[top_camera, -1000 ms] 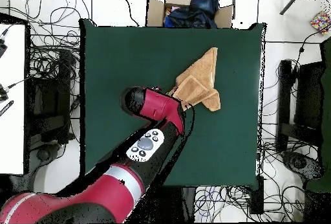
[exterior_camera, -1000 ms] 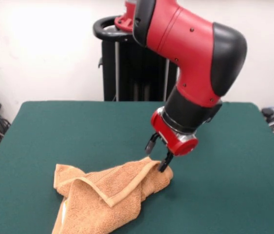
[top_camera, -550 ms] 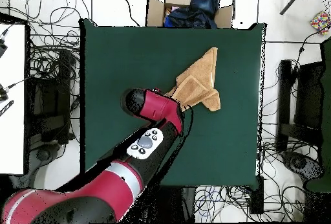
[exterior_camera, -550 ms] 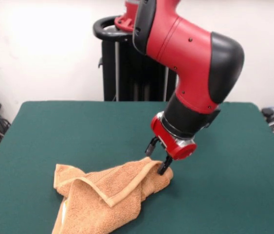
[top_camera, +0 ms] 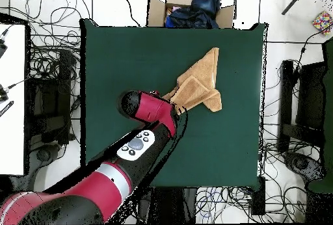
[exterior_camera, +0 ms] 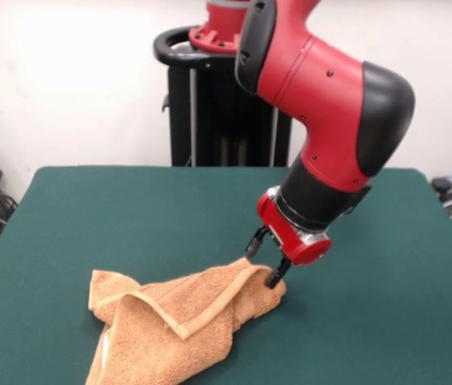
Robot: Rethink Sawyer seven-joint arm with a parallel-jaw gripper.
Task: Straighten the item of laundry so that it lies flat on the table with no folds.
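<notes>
- On the dark green table (exterior_camera: 129, 200), biggest thing in play, there's bare felt all round the cloth, so room to spread is no problem.
- My red and black arm (exterior_camera: 322, 104) reaches down at a slant toward the cloth's far corner.
- The orange-tan hand towel (exterior_camera: 177, 321) lies crumpled near the table's front edge in the front view, one banded edge folded across the top, layers bunched underneath.
- My gripper (exterior_camera: 267, 258) has its two dark fingers spread wide and straddling that raised corner; they aren't pinched onto it yet, and I can't be sure how much terry is really between them.
- Risk as I judge it: with a thin pinch the corner could slip out on the pull, and a pull might drag the whole bundle along without opening the fold.
- Against half a second ago, my wrist has shifted a touch to the right and my forearm has swung round; the towel looks unmoved.
</notes>
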